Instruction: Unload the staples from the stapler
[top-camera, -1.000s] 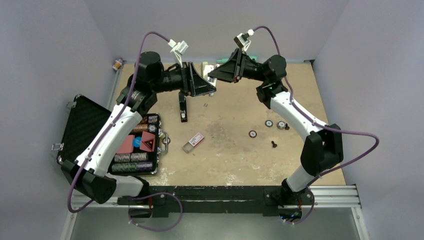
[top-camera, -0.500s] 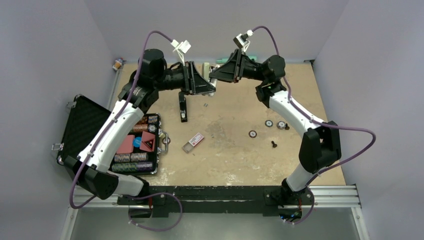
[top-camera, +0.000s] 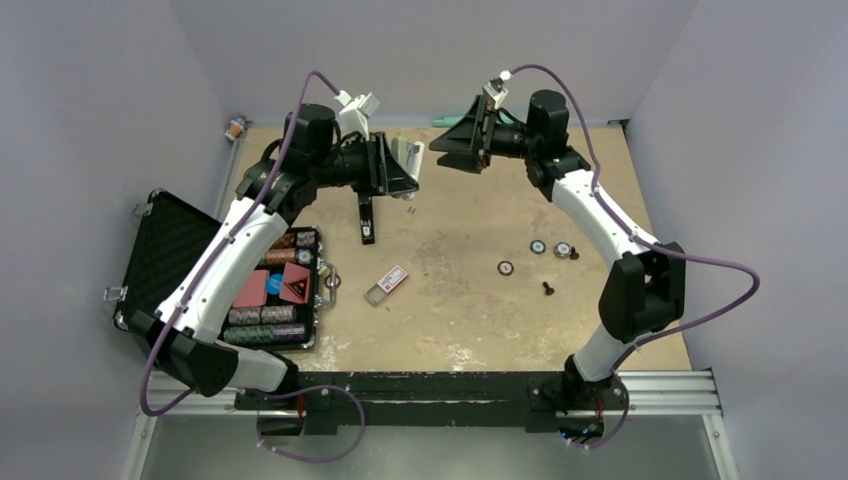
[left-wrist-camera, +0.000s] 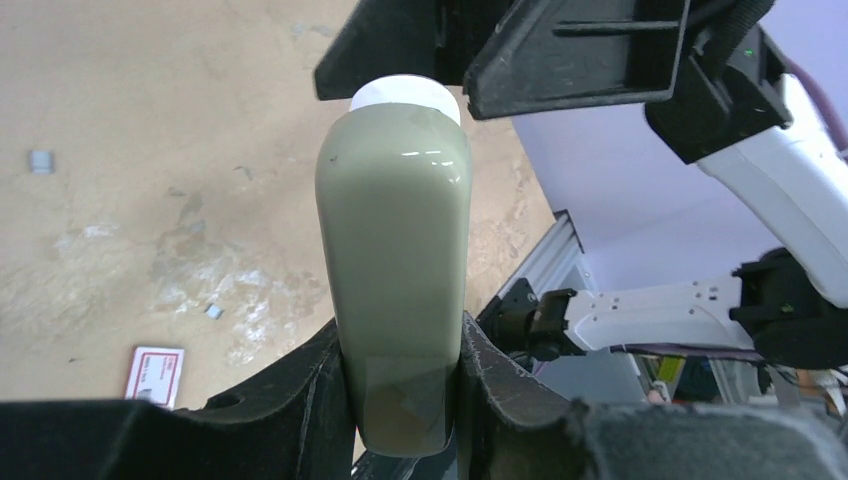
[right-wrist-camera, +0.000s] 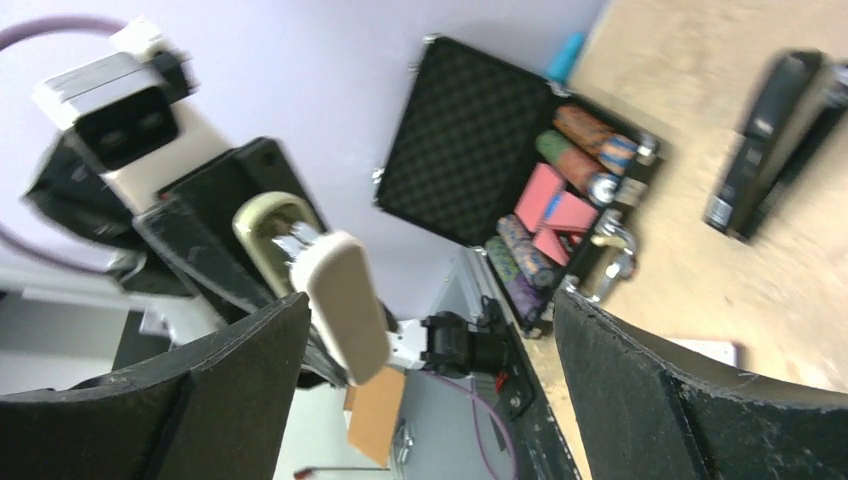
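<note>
L gripper (left-wrist-camera: 400, 345) is clamped on the pale green and white stapler, fingers (left-wrist-camera: 310, 400) pressing both its sides. It's held off the surface (top-camera: 470, 300) at top centre of the overhead frame. R gripper (right-wrist-camera: 430, 310) faces it w/ fingers wide apart and nothing btwn them, near the stapler's white part but not touching.

The stapler (top-camera: 365, 215) is in the L gripper. A separate black thing lies on the surface just below the L gripper in the overhead frame, long axis running up-down. In the R wrist view the stapler's at left: pale green and white w/ metal between. It looks swung open, but blur stops you being sure. Tiny grey specks near the black thing's right side, prob. the staples (top-camera: 410, 208), lie apart from it.

Handling, as I judge it:
- **Stapler:** light, rigid, slim and smooth, so it'll likely skid or pivot if you pinch one end. Keep the grip across the narrow width of the pale green body, not the hinged arm, which would swing.
- **Staples:** a strip is thin, brittle and lies flat, so it's hard to pinch from above and apt to break up. Tipping them out looks safer than plucking.
- **Green thing:** the stapler itself. Keep hold of it while you unload the staples.
</note>
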